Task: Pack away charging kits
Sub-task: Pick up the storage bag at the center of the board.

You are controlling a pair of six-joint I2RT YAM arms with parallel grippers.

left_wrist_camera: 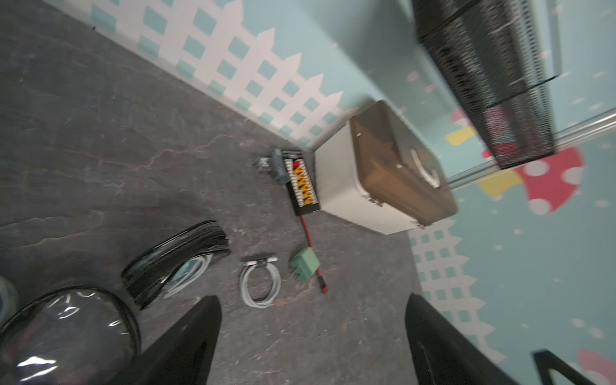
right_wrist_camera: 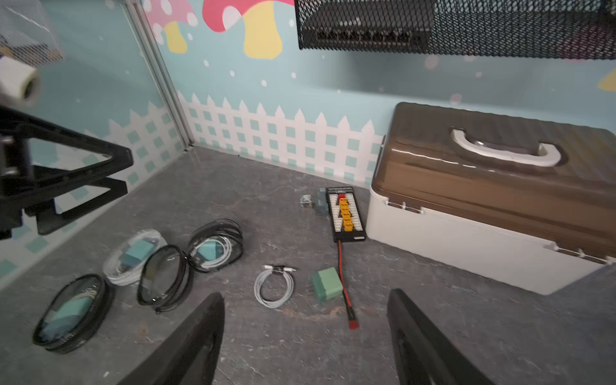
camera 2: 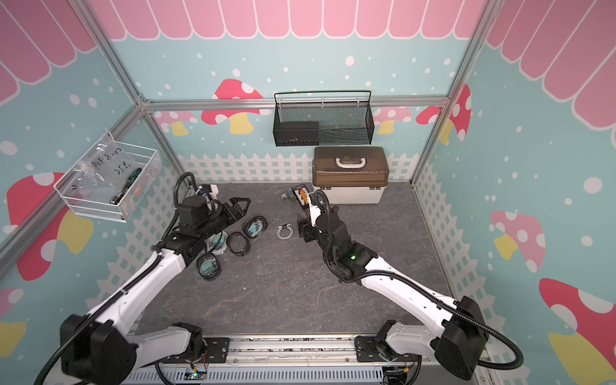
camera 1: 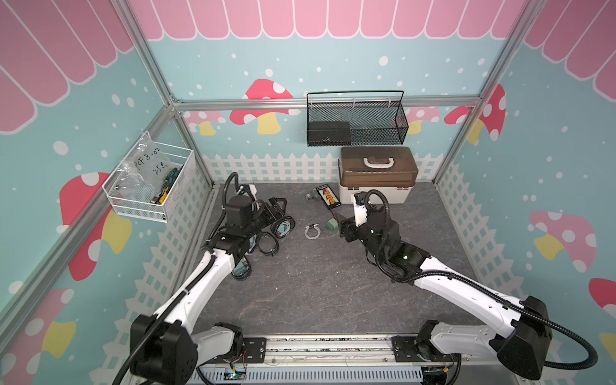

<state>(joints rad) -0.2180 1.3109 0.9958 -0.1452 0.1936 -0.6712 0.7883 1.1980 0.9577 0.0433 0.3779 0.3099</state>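
Note:
A teal-green plug adapter [right_wrist_camera: 327,285] and a white cable coil [right_wrist_camera: 274,287] lie loose on the grey floor, side by side. My right gripper [right_wrist_camera: 305,295] hovers just short of them, open and holding nothing. In a top view the adapter [camera 1: 331,224] sits right at its tips [camera 1: 343,228]. Three round clear pouches with black zip rims [right_wrist_camera: 215,246] [right_wrist_camera: 163,279] [right_wrist_camera: 71,313] lie to the left, two showing teal adapters inside. A loose white cable bundle with an adapter [right_wrist_camera: 133,256] rests among them. My left gripper [camera 1: 278,203] hangs open above the pouches.
A flat black board with orange connectors [right_wrist_camera: 345,215] and its red-black wire [right_wrist_camera: 343,283] lie beside the adapter. The white box with a brown lid [camera 1: 376,173] stands shut at the back wall. A black mesh basket [camera 1: 355,121] hangs above it, a white wire basket [camera 1: 150,180] on the left wall.

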